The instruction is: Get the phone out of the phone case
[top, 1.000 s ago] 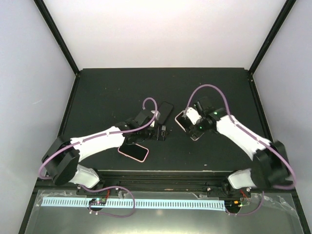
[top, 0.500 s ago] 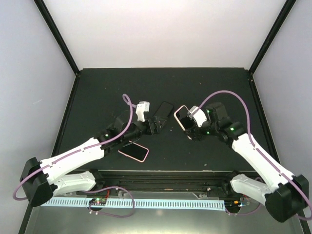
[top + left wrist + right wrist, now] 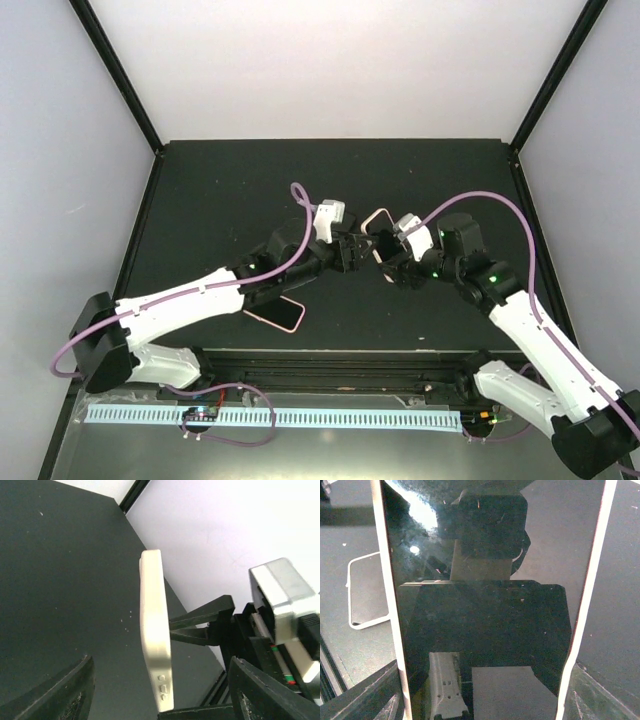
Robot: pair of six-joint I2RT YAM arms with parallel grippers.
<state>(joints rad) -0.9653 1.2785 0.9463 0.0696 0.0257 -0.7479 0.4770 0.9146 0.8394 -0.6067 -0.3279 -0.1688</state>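
Note:
A phone in a pale pink case (image 3: 377,224) is held upright above the black table (image 3: 200,200). My right gripper (image 3: 393,262) is shut on its lower end. In the right wrist view its dark screen (image 3: 485,580) fills the frame, with the pale case rim (image 3: 384,580) on both sides and my right gripper (image 3: 485,700) at the bottom. My left gripper (image 3: 352,252) is open right beside the phone. In the left wrist view the case shows edge-on (image 3: 154,630), standing between the spread fingers of my left gripper (image 3: 160,685) without touching them.
A second phone in a pink case (image 3: 274,312) lies flat on the table near the front edge, under the left arm; it also shows in the right wrist view (image 3: 367,592). White walls stand around the table.
My right gripper has lifted the cased phone off the table and tipped it upright. My left arm has swung right, bringing its open gripper up to the phone's edge.

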